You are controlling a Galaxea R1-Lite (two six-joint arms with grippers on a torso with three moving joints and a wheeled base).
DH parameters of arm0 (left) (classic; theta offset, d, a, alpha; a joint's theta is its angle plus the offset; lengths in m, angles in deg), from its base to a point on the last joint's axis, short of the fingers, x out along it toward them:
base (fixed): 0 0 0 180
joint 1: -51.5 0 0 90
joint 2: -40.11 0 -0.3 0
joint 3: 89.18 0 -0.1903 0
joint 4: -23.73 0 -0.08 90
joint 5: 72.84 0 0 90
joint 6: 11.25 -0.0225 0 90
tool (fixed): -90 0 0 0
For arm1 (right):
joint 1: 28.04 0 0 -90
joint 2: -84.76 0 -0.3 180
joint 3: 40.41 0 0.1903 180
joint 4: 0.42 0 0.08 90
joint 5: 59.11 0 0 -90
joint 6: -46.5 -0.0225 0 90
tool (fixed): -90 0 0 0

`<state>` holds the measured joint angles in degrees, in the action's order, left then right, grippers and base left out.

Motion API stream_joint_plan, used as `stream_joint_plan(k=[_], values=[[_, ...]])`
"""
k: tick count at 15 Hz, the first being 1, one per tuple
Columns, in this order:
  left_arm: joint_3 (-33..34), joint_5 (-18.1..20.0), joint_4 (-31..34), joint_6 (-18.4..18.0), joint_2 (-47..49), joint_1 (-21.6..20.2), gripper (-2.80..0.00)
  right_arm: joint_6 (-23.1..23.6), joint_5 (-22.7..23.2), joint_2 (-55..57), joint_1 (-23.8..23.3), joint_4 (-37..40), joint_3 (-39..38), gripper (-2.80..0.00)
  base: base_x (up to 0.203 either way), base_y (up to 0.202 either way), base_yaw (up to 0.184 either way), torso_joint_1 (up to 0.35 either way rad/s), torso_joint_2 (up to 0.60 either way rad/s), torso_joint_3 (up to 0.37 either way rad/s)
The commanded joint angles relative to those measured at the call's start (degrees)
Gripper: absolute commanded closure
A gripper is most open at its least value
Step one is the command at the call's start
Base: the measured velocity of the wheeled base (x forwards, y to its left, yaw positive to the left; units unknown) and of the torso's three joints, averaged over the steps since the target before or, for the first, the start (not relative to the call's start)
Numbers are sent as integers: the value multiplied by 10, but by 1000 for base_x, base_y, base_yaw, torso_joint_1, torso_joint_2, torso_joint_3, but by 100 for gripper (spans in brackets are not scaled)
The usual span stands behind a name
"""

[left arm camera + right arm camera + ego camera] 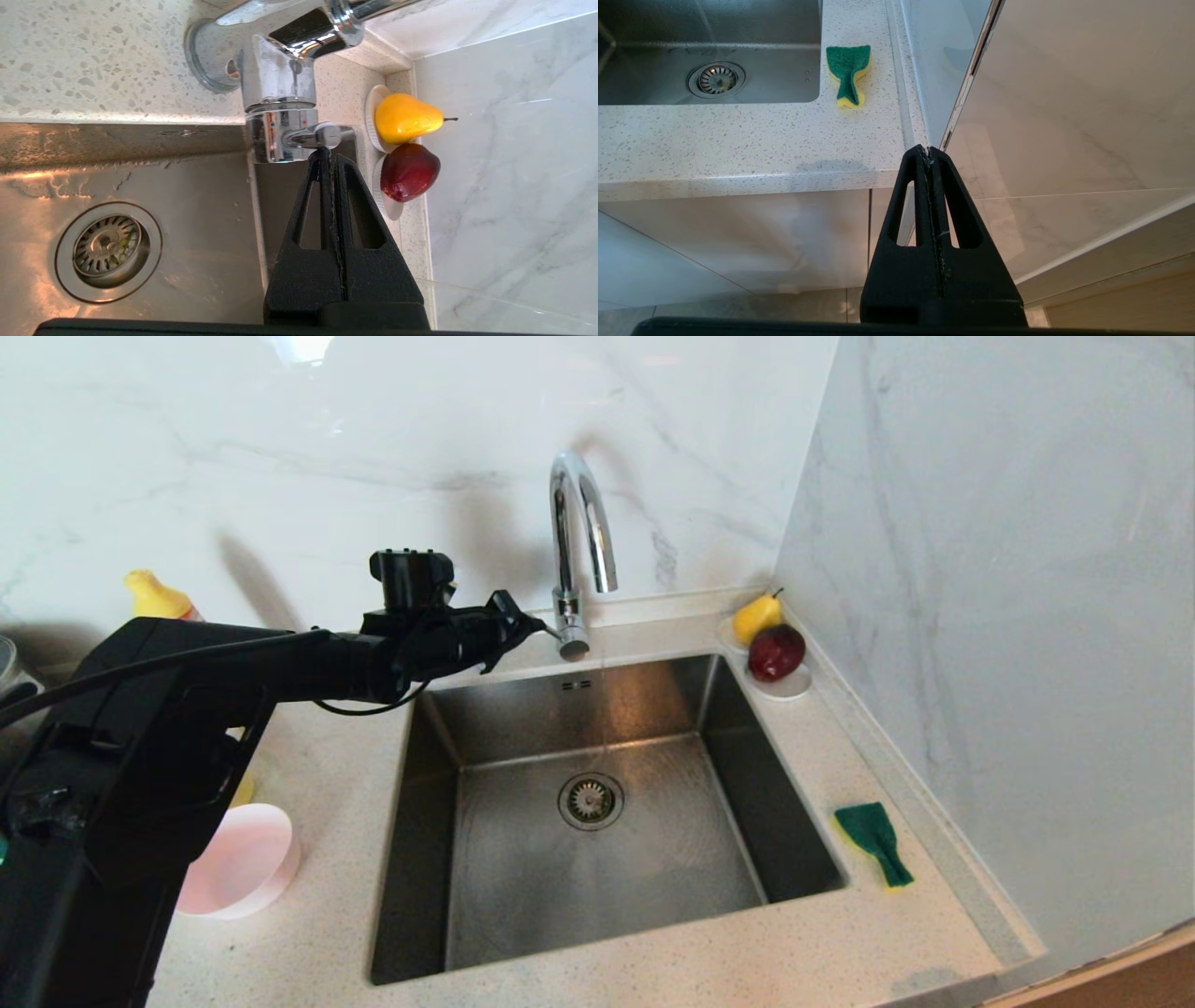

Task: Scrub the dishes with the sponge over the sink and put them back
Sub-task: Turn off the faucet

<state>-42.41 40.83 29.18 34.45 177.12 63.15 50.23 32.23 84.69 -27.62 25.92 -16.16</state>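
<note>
Left end effector [325,151], pressed shut, tip touching arched chrome faucet [581,555] lever; square steel sink [597,896] unobstructed; crumpled green-yellow sponge [874,840] on speckled surface [812,943] near rim; right end effector [928,151] closed, parked.

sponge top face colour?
Dark green over yellow foam; the sponge shows best in the right wrist view.

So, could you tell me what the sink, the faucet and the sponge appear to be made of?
The sink looks like brushed stainless steel: grey, dull sheen, fine grain. The faucet looks like polished chrome-plated metal, with mirror-like reflections. The sponge seems to be yellow foam under a dark green fibrous scouring face, bent and pinched at one end.
</note>
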Motion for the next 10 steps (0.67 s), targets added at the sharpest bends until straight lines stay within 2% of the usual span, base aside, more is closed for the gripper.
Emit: stream_joint_plan(k=[1,10], values=[[0,1,-1,3,4,0,0,0,1,-1,0,0,0,0,0,0,0,0,0,0],[0,2,-9,3,7,0,0,0,1,-1,0,0,0,0,0,0,0,0,0,0]])
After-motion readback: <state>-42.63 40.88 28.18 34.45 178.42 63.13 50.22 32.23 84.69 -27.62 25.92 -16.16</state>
